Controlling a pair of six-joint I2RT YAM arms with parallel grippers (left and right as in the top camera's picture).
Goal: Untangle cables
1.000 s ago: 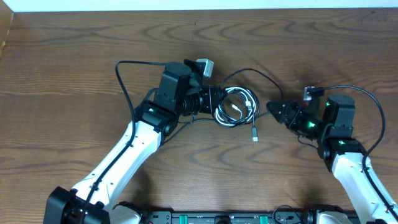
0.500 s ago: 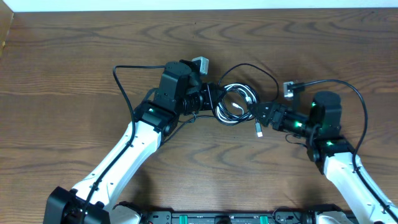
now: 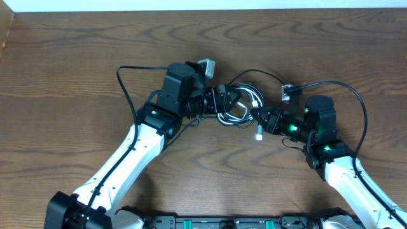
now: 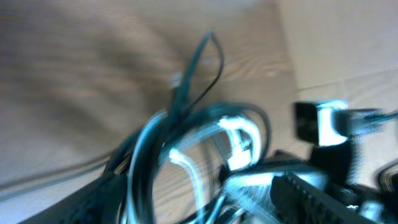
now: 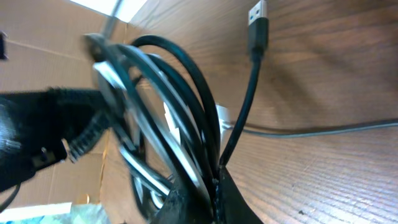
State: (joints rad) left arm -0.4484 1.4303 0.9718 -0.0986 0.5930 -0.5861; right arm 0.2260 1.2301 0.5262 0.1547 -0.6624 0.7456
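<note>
The cables hang as one tangled coil of black and white cord above the middle of the table. A white plug end hangs out below the coil. My left gripper is at the coil's left side, open, with its fingers spread around the loops. In the blurred left wrist view the cables run between the fingers of my left gripper. My right gripper has come in from the right and is shut on the black strands. The right wrist view shows the cables pinched in my right gripper, with a black USB plug standing free.
Thicker black arm wires loop over the table beside the left arm and the right arm. The wooden table ends at a pale strip along the far edge. A black rail runs along the near edge.
My right gripper moved left into the coil and shut on the black strands. My left gripper, shut before, has opened around the coil. The coil shifted slightly.
</note>
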